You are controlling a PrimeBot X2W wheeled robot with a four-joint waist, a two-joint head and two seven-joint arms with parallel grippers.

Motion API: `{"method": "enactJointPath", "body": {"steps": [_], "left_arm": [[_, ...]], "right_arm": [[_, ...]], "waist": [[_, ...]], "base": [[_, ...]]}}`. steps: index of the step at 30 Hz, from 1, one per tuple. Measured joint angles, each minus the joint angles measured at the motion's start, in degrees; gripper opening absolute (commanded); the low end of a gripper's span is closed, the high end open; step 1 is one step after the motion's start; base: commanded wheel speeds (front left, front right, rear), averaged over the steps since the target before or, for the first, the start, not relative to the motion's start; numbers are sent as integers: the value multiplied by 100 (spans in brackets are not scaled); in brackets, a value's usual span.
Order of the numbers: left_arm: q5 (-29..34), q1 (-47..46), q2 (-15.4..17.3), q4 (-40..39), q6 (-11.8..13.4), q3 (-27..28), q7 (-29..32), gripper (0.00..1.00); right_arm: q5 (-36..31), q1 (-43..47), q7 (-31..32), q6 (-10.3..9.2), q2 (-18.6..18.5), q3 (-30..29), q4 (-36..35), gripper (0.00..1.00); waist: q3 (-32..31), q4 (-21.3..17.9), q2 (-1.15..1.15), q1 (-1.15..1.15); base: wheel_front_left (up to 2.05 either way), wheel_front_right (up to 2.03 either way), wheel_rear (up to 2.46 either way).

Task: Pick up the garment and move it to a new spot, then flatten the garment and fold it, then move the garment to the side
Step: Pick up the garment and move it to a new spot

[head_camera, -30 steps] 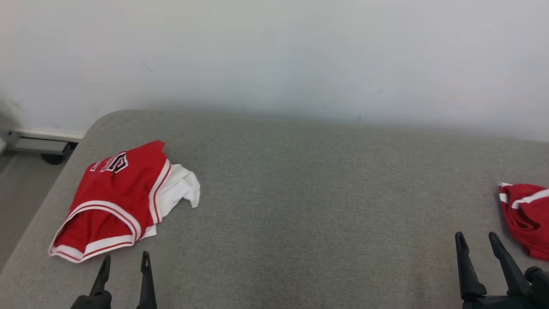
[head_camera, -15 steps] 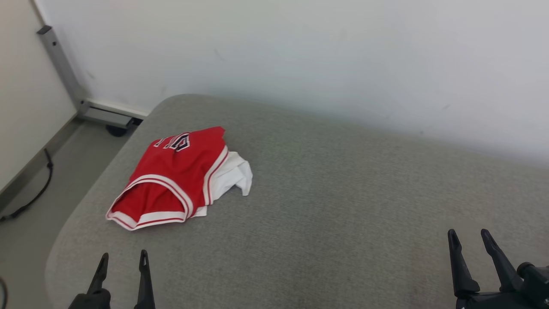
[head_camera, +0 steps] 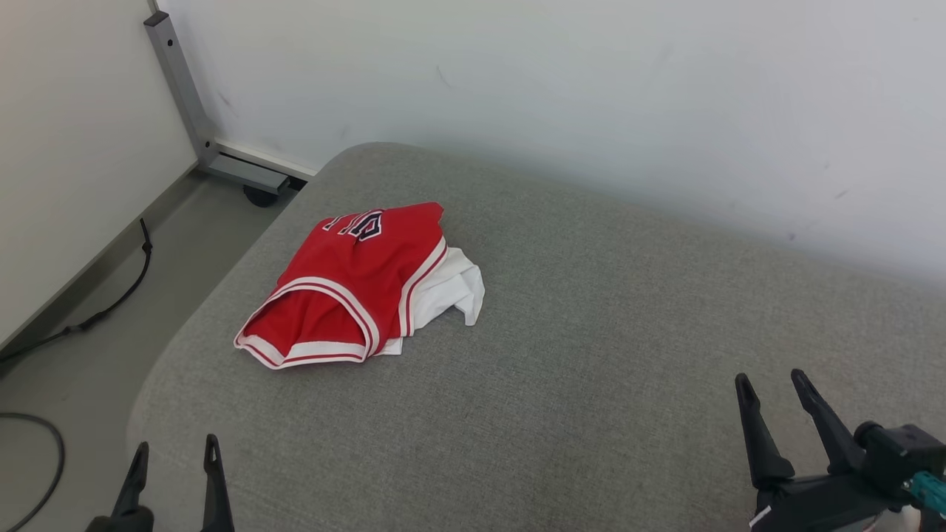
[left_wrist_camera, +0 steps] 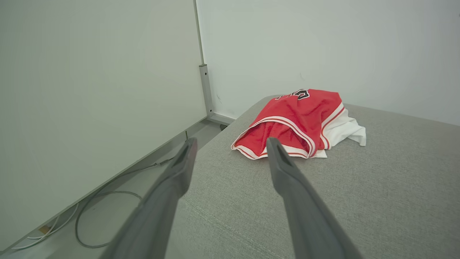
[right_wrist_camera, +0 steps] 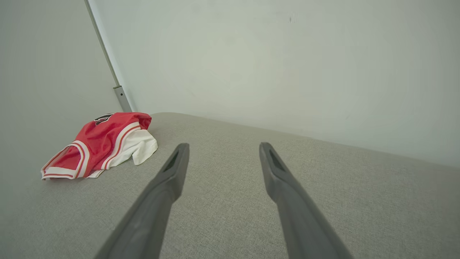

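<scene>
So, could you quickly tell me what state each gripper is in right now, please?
The left gripper is open and empty, short of the red jersey.
The right gripper is open and empty too.

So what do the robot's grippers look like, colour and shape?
Both the left gripper and right gripper have two long, dark fingers tapering to pointed tips, each with a slot-like recess near the tip. The right one's black base carries a small teal part.
</scene>
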Motion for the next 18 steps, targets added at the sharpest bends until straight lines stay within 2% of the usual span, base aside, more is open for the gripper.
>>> {"method": "enactJointPath", "body": {"steps": [13, 18], "left_arm": [[-21, -19, -8, -76, -15, -83, 9, 100], [-40, -637, 44, 58, -240, -197, 104, 100]], "right_arm": [[-23, -266, 14, 112, -1, 65, 234, 100], [-23, -260, 10, 113, 5, 70, 271, 100]], "waist": [[39, 12, 0, 0], [17, -22, 0, 0]], "base": [[0, 0, 0], [0, 0, 0]]}}
